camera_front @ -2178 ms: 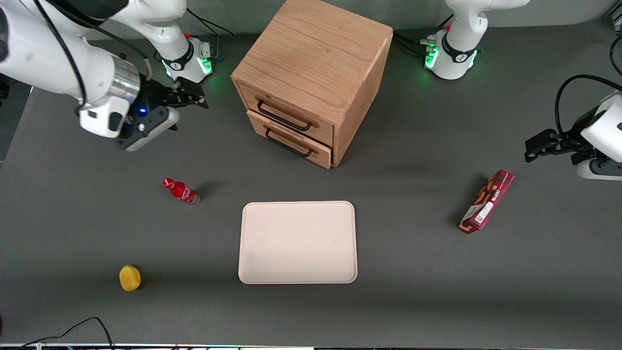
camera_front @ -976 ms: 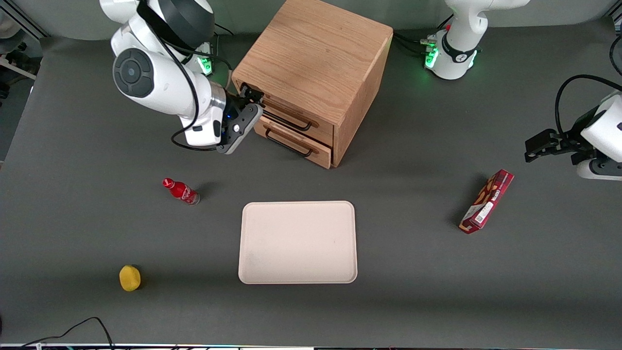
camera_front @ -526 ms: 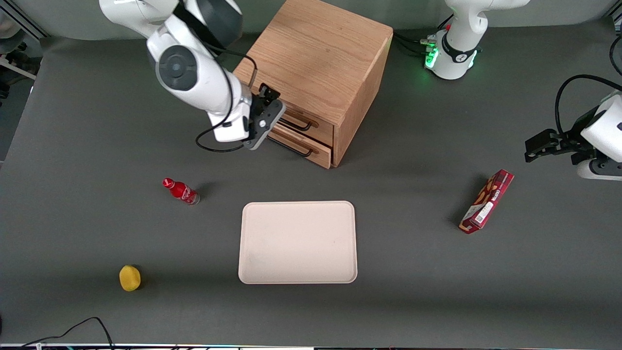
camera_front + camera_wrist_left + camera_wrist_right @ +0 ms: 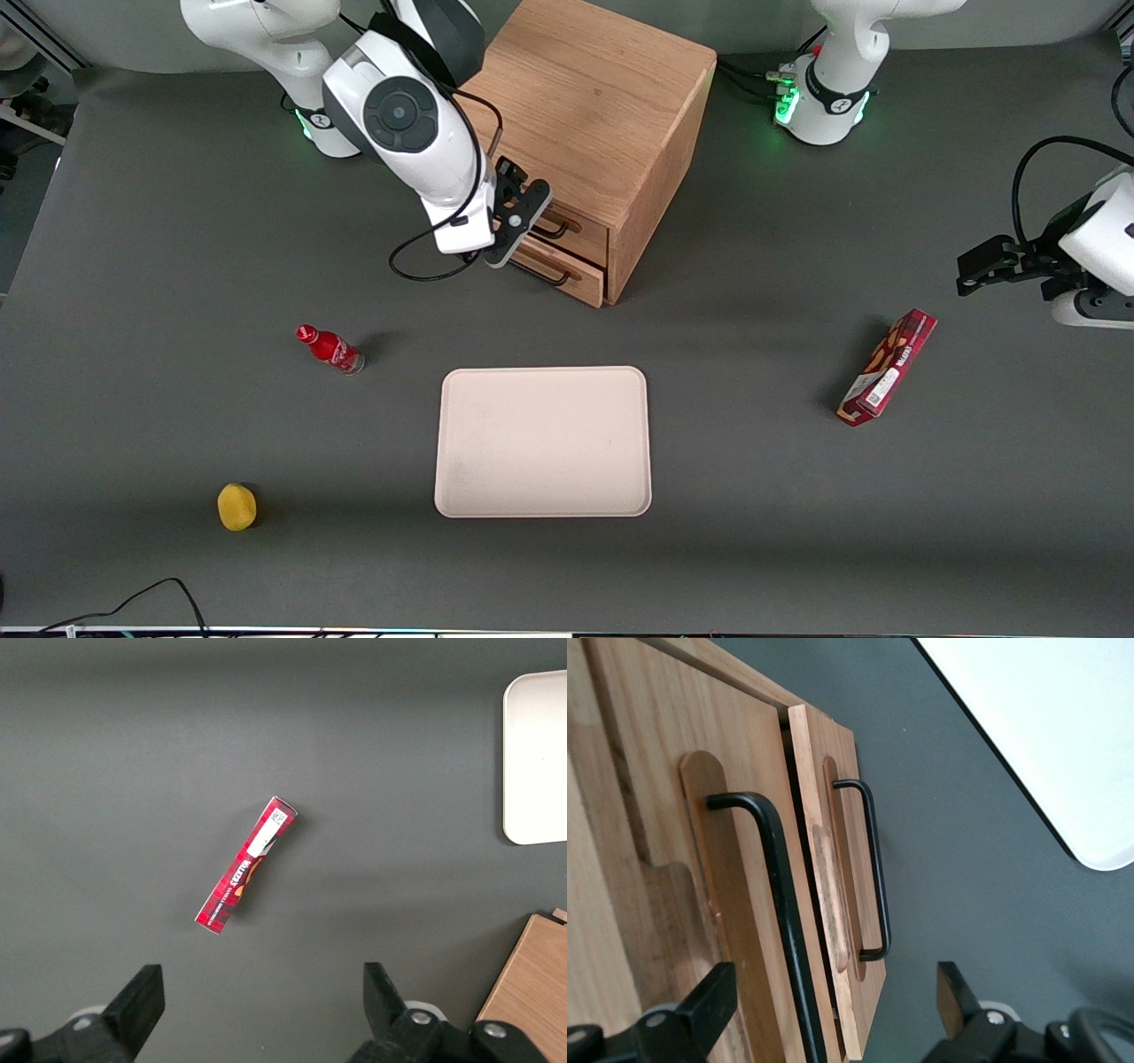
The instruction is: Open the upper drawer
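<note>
Hand (image 4: 523,215) spread wide just in front of the cabinet (image 4: 576,97), straddling the upper drawer (image 4: 567,232) handle (image 4: 775,904); could drift down and catch the protruding lower drawer (image 4: 567,270) instead.

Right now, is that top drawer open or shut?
Shut. The upper drawer sits flush in the cabinet; the gripper, fingers open, is at its handle.

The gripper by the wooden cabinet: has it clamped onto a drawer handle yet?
No. The gripper is open, its fingers spread either side of the upper drawer handle.
</note>
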`<state>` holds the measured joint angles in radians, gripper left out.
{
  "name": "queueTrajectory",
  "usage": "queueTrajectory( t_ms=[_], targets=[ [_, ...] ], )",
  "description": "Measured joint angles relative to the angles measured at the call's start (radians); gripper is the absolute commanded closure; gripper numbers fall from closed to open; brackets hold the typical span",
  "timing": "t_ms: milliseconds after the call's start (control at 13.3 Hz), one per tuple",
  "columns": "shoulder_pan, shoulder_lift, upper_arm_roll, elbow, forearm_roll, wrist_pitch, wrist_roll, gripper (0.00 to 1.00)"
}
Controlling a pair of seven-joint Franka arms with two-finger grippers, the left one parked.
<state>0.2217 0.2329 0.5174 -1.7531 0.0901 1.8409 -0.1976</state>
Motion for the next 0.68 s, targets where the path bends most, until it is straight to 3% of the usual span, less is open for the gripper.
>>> queueTrajectory(
  t_ms=[676],
  targets=[
    [0.010,0.024,-0.001,-0.004,-0.017,0.025,0.025,0.00]
  ],
)
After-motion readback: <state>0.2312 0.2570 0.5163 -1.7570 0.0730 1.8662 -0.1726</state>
